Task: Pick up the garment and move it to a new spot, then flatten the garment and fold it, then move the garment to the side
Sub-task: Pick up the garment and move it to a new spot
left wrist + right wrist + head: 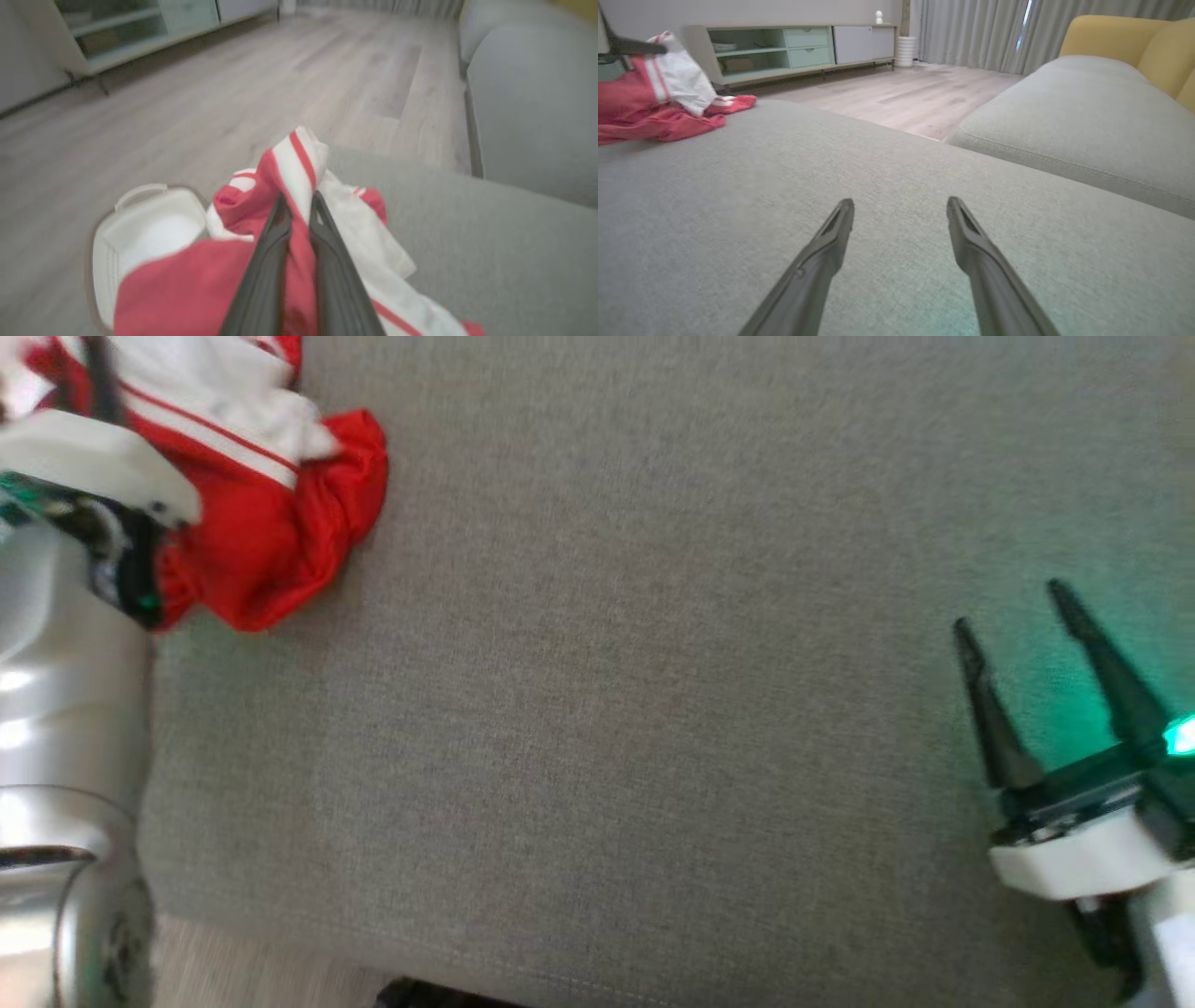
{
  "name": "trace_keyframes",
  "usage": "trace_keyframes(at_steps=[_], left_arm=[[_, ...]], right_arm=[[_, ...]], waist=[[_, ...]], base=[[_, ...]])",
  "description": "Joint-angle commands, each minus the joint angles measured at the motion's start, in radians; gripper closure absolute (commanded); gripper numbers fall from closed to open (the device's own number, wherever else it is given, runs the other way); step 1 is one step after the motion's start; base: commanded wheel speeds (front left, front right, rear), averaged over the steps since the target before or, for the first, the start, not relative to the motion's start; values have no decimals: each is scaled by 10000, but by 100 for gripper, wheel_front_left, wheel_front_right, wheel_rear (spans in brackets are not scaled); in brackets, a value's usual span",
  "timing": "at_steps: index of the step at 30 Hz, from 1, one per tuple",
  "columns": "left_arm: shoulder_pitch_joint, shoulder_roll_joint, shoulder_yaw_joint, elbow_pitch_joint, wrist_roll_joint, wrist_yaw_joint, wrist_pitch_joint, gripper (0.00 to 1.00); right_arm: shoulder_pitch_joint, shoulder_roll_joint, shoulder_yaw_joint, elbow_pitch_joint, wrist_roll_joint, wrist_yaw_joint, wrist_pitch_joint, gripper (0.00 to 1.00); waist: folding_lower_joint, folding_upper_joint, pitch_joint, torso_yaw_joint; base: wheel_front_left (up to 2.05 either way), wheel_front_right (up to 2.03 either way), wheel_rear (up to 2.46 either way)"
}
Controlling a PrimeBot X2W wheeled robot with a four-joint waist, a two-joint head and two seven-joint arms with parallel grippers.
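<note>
Well, the left gripper (300, 198) has its two dark fingers pinched nearly together on a fold of the red-and-white garment (187, 289). The garment lies bunched at the far left corner of the grey cushion (653, 709), with a white tub (140, 219) on the wood floor beside that corner. Over on the right, well apart from the cloth, the right gripper (900, 201) hovers above the cushion with its fingers spread wide and nothing between them.
</note>
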Motion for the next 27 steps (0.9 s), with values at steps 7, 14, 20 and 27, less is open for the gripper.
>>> trace_keyframes(at_steps=[7, 14, 20, 27], left_arm=[[-671, 1237, -1230, -1164, 530, -61, -1609, 100], [-864, 1625, -3560, -3008, -489, -65, -1260, 100], [-971, 2028, -4692, -4497, -1488, -66, -553, 100], [-1195, 1705, -4985, -5242, -1993, -64, -454, 100]], right_arm=[[-258, 973, 843, 1115, 170, 67, -792, 0], [-214, 2009, 1255, 1942, 445, 67, -952, 0], [-61, 2388, 1383, 1871, 562, 67, -956, 0], [-174, 2632, 1386, 1759, 625, 67, -957, 0]], waist=[[-1, 0, -2202, -1055], [-1, 0, -4161, -2588], [-1, 0, -4682, -3778], [-1, 0, -4461, -4826]], base=[[0, 0, 0], [0, 0, 0], [0, 0, 0], [0, 0, 0]])
